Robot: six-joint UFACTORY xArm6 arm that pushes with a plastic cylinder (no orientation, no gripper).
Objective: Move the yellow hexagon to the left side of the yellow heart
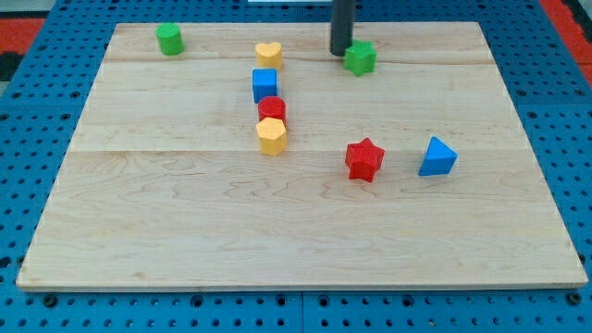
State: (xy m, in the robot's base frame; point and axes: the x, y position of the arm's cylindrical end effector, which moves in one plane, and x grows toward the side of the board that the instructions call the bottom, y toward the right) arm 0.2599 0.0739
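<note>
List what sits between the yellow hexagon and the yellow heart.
In the camera view, two blocks lie in the line between the yellow heart block and the yellow hexagon block: a blue cube, then a red cylinder against the hexagon.

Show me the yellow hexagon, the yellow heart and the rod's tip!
yellow hexagon block [272, 137], camera view, top face.
yellow heart block [268, 54], camera view, top face.
my tip [341, 52], camera view, rod's lower end.

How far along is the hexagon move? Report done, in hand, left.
Done: nothing; the yellow hexagon sits below the red cylinder and blue cube, well under the yellow heart. In hand: my tip is beside the green star. Left: the whole push.
</note>
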